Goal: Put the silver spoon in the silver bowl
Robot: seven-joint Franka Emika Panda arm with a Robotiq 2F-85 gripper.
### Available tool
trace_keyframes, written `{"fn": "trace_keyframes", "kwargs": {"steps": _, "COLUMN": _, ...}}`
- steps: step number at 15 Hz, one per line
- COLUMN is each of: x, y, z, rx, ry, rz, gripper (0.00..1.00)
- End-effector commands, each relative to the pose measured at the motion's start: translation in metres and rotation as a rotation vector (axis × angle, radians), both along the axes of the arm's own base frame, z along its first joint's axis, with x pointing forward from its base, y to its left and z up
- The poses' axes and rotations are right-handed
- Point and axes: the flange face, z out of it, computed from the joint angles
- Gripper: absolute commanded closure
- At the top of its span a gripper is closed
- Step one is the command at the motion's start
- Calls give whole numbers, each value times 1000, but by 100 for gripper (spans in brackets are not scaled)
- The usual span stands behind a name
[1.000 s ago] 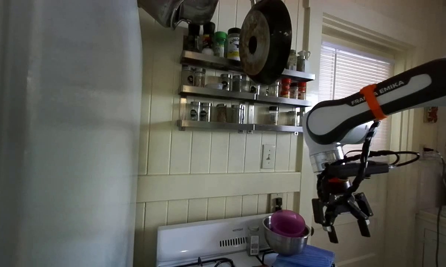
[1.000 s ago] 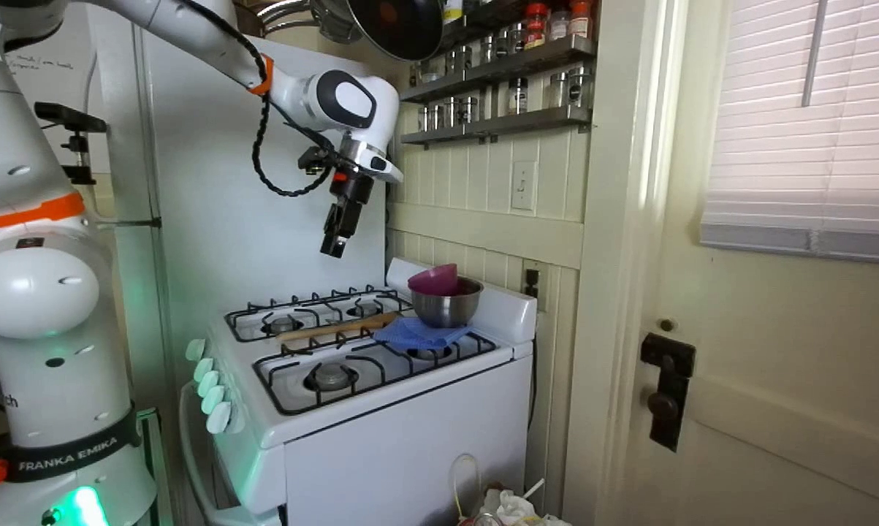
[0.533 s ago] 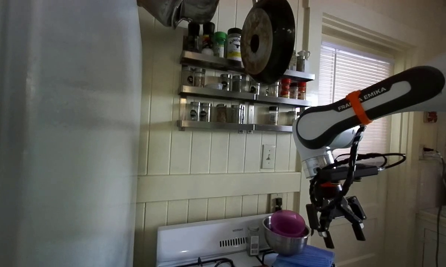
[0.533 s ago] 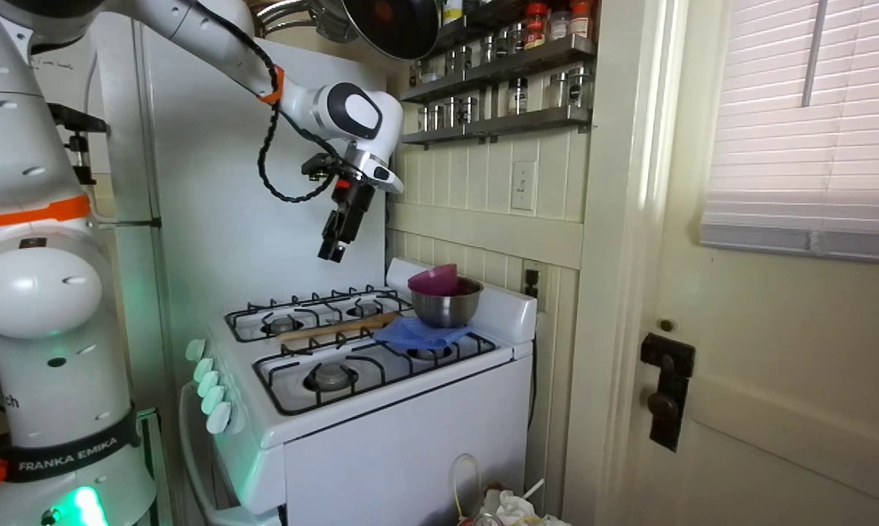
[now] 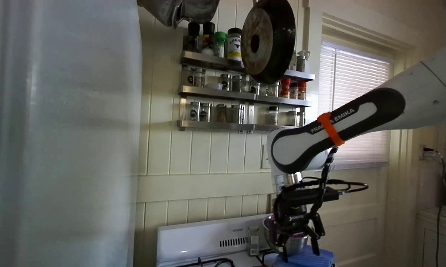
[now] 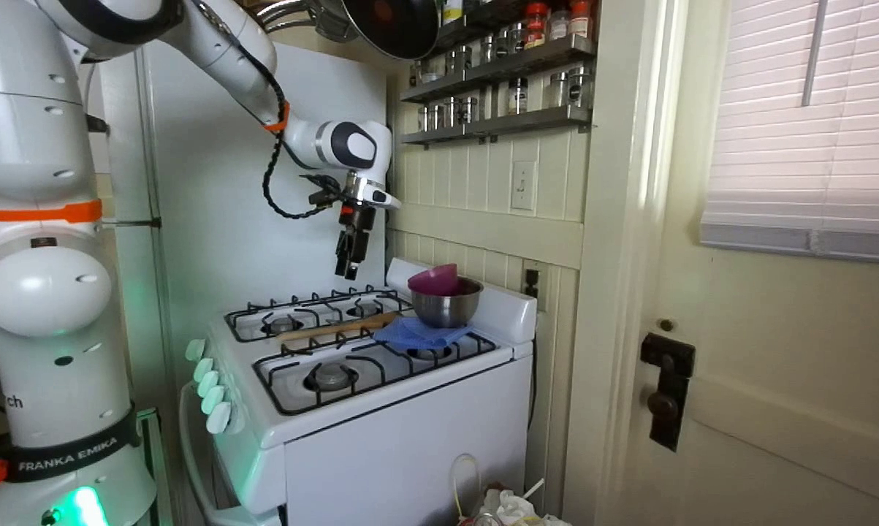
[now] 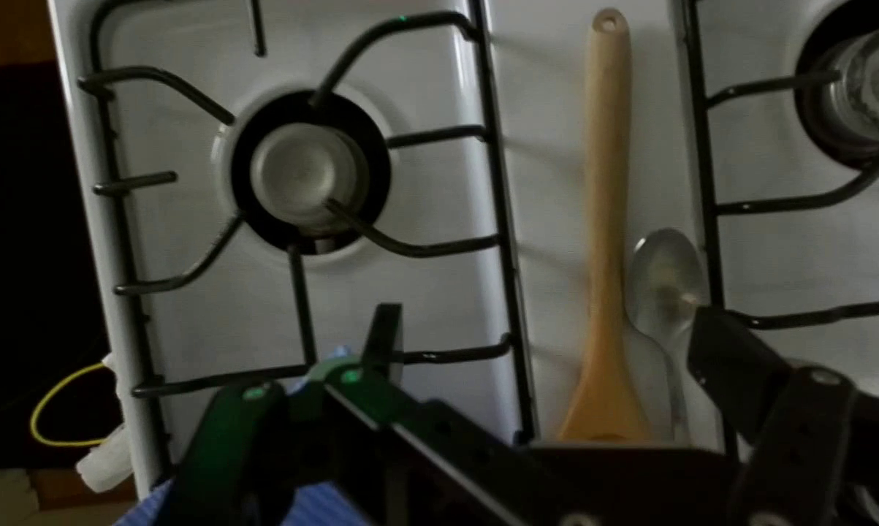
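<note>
The silver spoon [image 7: 666, 281] lies on the white stove top in the wrist view, bowl end showing, close beside a wooden spoon [image 7: 606, 183]; the gripper hides its far end. I cannot make it out in the exterior views. The silver bowl [image 6: 446, 310] stands at the back of the stove with a pink-purple bowl [image 6: 433, 280] tilted inside it. It also shows in an exterior view [image 5: 297, 245], partly behind the gripper. My gripper [image 7: 545, 321] is open and empty above the stove, fingers pointing down, as seen in both exterior views [image 5: 300, 252] [image 6: 346, 272].
A blue cloth [image 6: 417, 334] lies under the silver bowl. Black burner grates [image 7: 501, 219] flank the spoons. The stove's back panel [image 5: 204, 241] and the wall stand behind. A pan [image 5: 269, 40] hangs above near spice shelves [image 5: 215, 126]. A refrigerator [image 6: 264, 168] stands beside the stove.
The arm and gripper have moved down toward the stove and, in an exterior view, leftward in front of the silver bowl. The gripper stays open. The bowls and cloth have not moved.
</note>
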Motion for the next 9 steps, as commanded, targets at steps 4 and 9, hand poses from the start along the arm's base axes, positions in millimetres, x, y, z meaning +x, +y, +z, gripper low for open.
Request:
{"fn": "trace_keyframes", "kwargs": {"steps": 4, "x": 44, "y": 50, "z": -47, "rx": -67, "ry": -20, "rz": -1, "gripper": 0}}
{"fn": "trace_keyframes", "kwargs": {"steps": 9, "x": 43, "y": 47, "z": -50, "rx": -49, "ry": -24, "rz": -1, "gripper": 0}}
